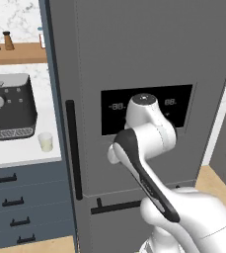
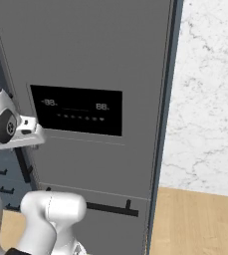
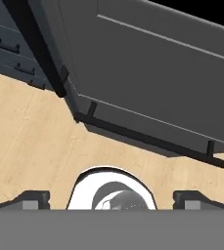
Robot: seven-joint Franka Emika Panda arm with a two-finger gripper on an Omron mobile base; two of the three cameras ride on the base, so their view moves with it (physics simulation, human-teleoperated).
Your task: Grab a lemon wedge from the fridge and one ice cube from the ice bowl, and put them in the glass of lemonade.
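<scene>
**In front of the closed fridge, gripper spread and empty**

In front of the robot stands one tall grey fridge, its doors shut. It carries one black display panel with pale digits, one long vertical black handle along the left edge of the upper door, and one horizontal black handle on the lower drawer front. What lies inside is hidden.

To the left of the fridge, the table has a white top with dark blue drawers beneath; four black drawer pulls can be counted in the left base view. On it stand one dark coffee machine and, just beside its lower right corner, one glass of lemonade, upright, with pale yellowish liquid. Above, a wooden shelf holds two small brown shakers with different caps.

In the hand view the gripper points down at the wooden floor before the fridge's lower drawer. Its two dark fingertips sit far apart at the bottom corners, so the jaws stand wide, with nothing between them and nothing touched.
</scene>
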